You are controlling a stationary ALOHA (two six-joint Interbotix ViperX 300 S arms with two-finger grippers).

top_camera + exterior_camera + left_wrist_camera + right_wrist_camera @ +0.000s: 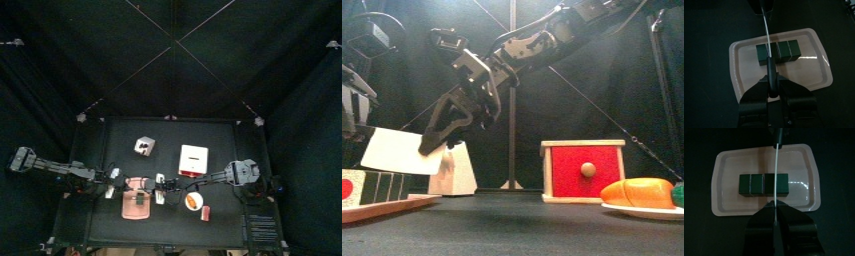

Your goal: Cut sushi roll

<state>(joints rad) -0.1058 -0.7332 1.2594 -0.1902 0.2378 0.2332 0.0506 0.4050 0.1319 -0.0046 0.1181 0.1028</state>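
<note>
L gripper (771, 89): jaws partly open, clamped on the black knife handle, the thin white blade showing edge-on; below it the pale pink rounded plastic tray (727, 198), at table's front-left, w/ the dark green block-shaped sushi roll (754, 184) in its middle; roll's long axis lies square across the blade, so the cut looks to be straight down; tray rim well clear of the roll all round; R gripper (774, 204) closed on the blade, reaching across from the right; red wooden box (584, 170) stands well apart to the right.

Dim black-curtained scene, light from above, glare on the pink tray (724, 188), front foreground softly blurred
</note>
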